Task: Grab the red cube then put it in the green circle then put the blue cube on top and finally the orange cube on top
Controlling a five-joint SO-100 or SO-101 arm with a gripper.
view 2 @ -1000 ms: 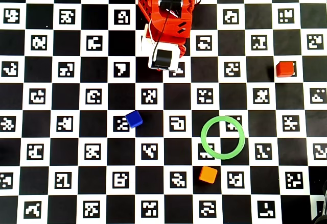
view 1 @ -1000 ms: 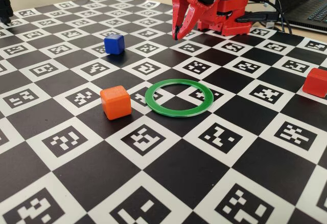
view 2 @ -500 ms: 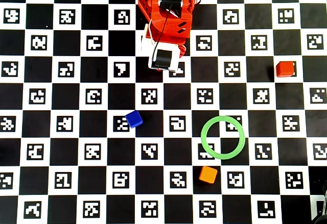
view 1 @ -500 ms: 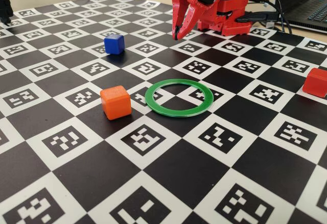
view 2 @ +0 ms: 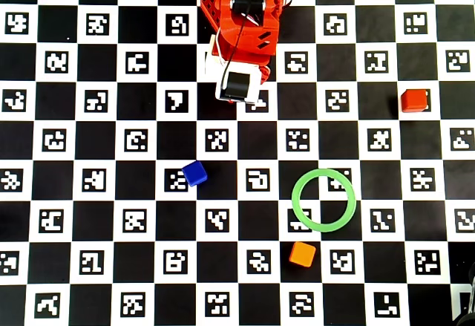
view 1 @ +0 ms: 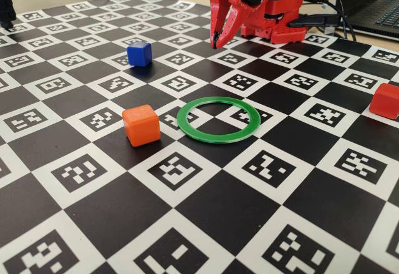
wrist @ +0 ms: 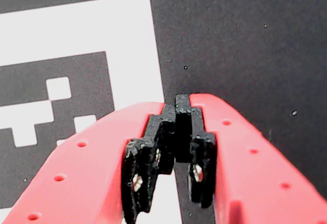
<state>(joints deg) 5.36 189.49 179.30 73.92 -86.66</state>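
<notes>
The red cube [view 1: 385, 100] sits at the right edge of the board in the fixed view, and at the upper right in the overhead view [view 2: 414, 100]. The green circle [view 1: 218, 137] lies flat mid-board with nothing inside it [view 2: 295, 200]. The orange cube [view 1: 141, 125] stands just left of the ring in the fixed view [view 2: 302, 254]. The blue cube [view 1: 139, 53] sits farther back on the left [view 2: 194, 172]. My gripper [view 1: 217, 40] hangs near the arm's base, tips down just above the board, far from every cube. In the wrist view my gripper [wrist: 181, 101] is shut and empty.
The board is a black-and-white checkered mat with printed markers [view 1: 187, 224]. The red arm base [view 2: 241, 14] stands at the board's far edge. A laptop and cables [view 1: 368, 5] lie behind it at the right, and a dark object [view 1: 6, 9] at the far left.
</notes>
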